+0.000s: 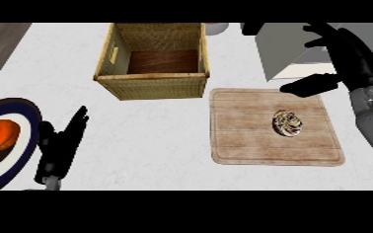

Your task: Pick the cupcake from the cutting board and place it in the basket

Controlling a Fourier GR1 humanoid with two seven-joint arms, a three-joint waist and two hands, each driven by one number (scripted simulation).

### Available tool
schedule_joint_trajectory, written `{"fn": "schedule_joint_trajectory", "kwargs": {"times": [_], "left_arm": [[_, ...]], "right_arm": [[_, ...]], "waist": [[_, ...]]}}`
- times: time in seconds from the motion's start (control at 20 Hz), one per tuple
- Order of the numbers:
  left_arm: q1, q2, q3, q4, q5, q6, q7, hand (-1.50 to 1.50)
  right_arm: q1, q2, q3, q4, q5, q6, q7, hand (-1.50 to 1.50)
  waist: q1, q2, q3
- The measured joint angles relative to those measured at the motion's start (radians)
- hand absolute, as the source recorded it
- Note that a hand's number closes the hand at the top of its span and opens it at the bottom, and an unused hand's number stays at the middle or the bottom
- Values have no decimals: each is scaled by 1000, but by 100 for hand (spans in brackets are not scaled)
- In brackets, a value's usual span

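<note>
While spread pale and marbled under everything, surface (pixel 146 133), carrying a woven basket (pixel 151 86) near the far edge and, just right of it and nearer, a wooden cutting board (pixel 247 138). Right hand (pixel 342 54) raised beyond the board's far right corner, fingers spread and holding nothing; left hand (pixel 62 140) low at the near left beside a dark-rimmed plate (pixel 25 128), fingers straight, also holding nothing. Smallest, cupcake (pixel 287 122) on the board's right half, well apart from both hands.
</note>
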Motion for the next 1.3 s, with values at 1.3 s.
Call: {"fn": "schedule_joint_trajectory", "kwargs": {"times": [1.3], "left_arm": [[65, -11, 3, -88, -13, -17, 26, 0]], "right_arm": [[30, -439, -178, -356, -547, 608, 450, -150]], "waist": [[10, 14, 4]]}}
